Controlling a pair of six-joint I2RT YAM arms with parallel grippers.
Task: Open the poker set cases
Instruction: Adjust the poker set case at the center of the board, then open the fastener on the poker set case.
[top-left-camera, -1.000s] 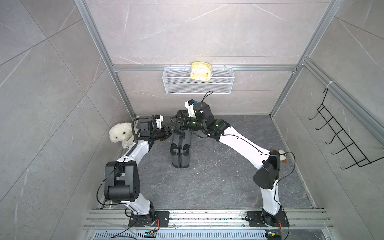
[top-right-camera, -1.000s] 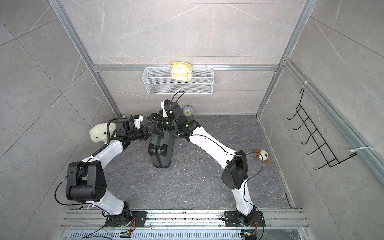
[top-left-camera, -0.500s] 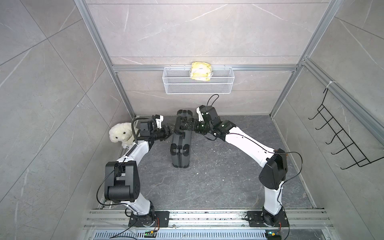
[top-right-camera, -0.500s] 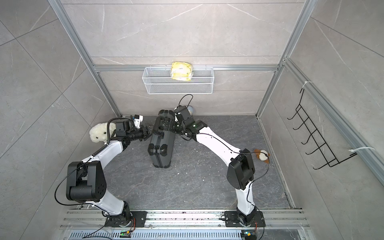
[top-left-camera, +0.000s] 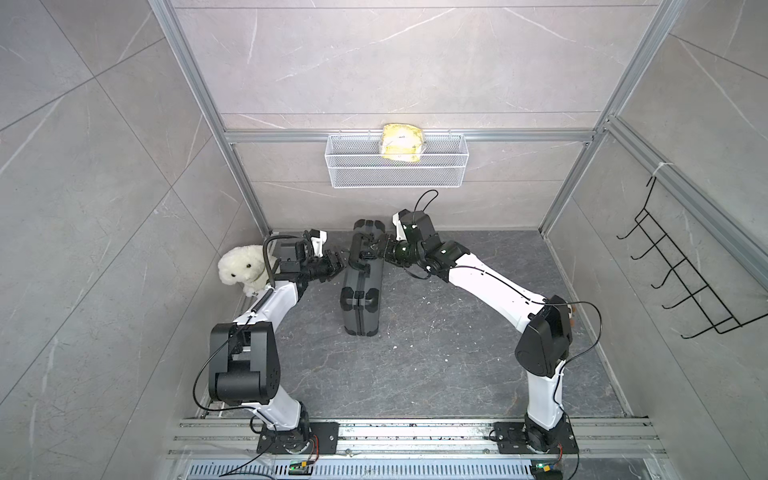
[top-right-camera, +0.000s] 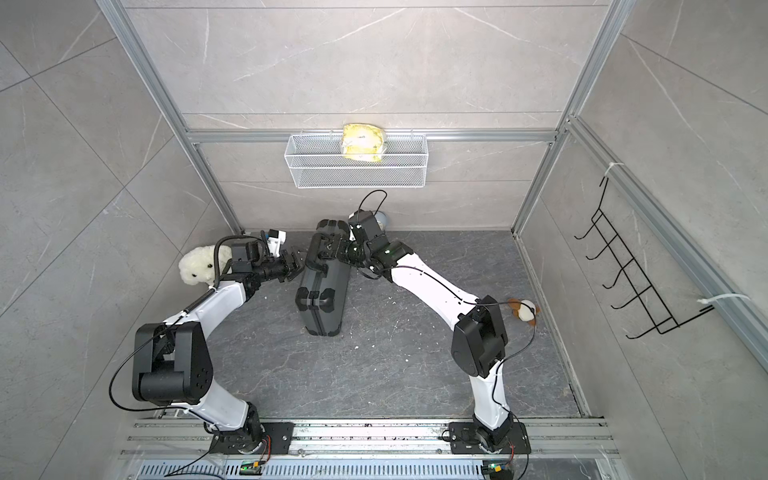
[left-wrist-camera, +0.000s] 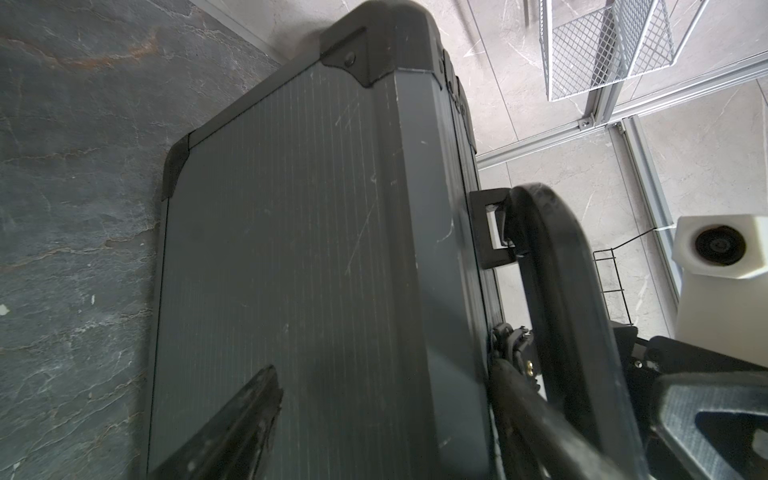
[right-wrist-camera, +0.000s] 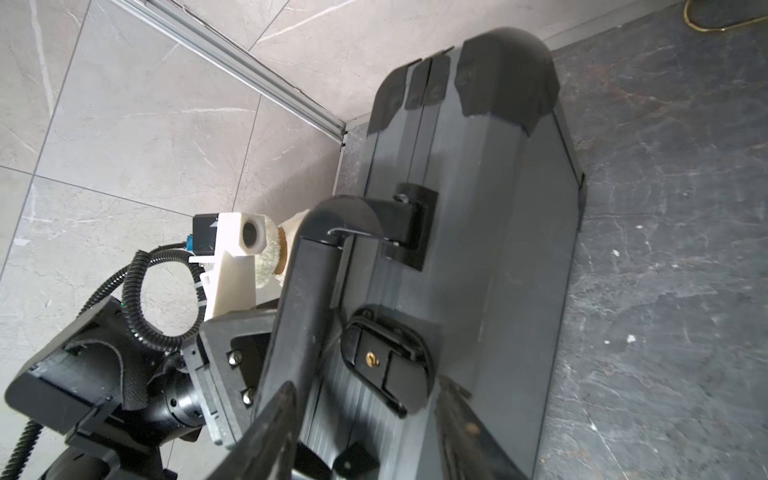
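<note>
Currently: poker set case (top-left-camera: 360, 299) stands on edge on the dark floor (top-left-camera: 436, 357), centre of both top views, lid shut, handle (left-wrist-camera: 557, 299) uppermost. Left gripper (top-left-camera: 337, 262) sits at the case's left side. One finger (left-wrist-camera: 232, 432) lies over the ribbed broad face, the other finger (left-wrist-camera: 706, 415) at the top edge, by the handle. Its jaws are apart; whether they press, I cannot tell. Right gripper (top-left-camera: 374, 250) reaches in from the right, fingers (right-wrist-camera: 270, 436) parted either side of a latch (right-wrist-camera: 386, 365), not clamped. White plush dog (top-left-camera: 241, 270) by the left wall.
</note>
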